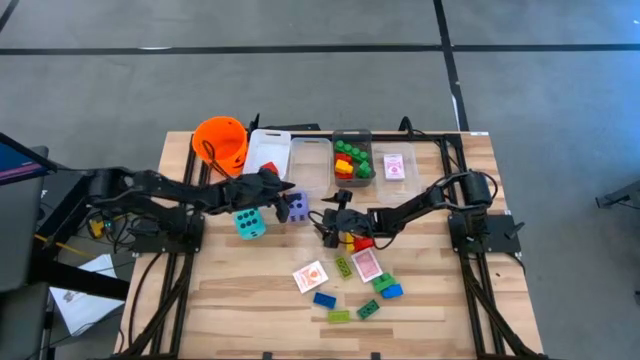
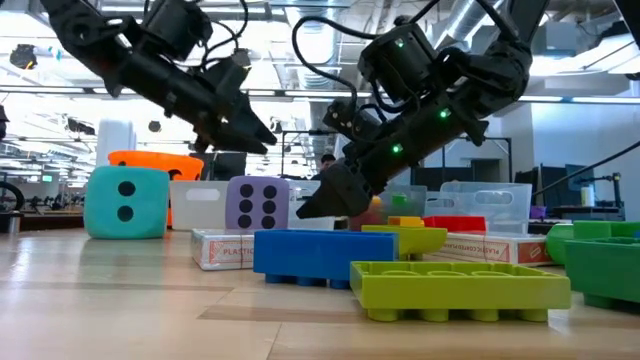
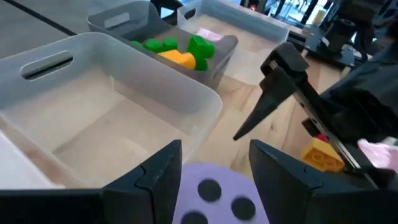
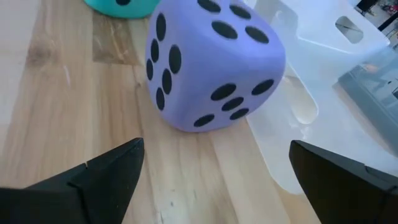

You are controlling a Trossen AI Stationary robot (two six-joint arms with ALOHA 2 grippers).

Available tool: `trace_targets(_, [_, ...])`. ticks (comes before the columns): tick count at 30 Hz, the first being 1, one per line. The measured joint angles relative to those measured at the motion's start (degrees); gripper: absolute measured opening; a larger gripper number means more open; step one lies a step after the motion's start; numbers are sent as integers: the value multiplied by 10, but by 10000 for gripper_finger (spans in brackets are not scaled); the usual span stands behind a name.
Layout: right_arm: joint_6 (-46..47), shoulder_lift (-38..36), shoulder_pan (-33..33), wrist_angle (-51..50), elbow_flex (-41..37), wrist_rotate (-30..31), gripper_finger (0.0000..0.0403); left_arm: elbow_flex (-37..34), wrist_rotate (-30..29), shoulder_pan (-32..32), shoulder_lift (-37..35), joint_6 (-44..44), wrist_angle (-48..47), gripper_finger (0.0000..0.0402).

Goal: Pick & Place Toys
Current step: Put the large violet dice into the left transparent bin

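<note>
Mid-desk, purple die (image 1: 297, 208) sitting on wood beside teal die (image 1: 249, 223), just before clear bins (image 1: 309, 165). Left gripper (image 1: 281, 189) hovering over it, half open, holding nothing. Right gripper (image 1: 330, 231) close by, wide open, empty. Risk: grippers colliding over die, or die rolling if pinched off-centre.

light: bright, even | shadows: soft | low view foreground: blurred
</note>
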Motion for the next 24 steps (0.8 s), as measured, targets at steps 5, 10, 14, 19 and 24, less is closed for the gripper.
trace_targets(5, [-2, 0, 0, -1, 0, 0, 395, 0, 6, 3, 40, 0, 24, 182])
trace_targets(10, [-1, 0, 0, -1, 0, 0, 395, 0, 6, -4, 67, 0, 29, 182])
trace_targets(14, [-1, 1, 0, -1, 0, 0, 395, 0, 0, -15, 87, 1, 36, 182])
trace_targets(19, [-1, 1, 0, -1, 0, 0, 395, 2, -9, -34, 107, 2, 41, 182])
trace_targets(24, [0, 1, 0, -1, 0, 0, 395, 2, -4, -57, 110, 2, 41, 182])
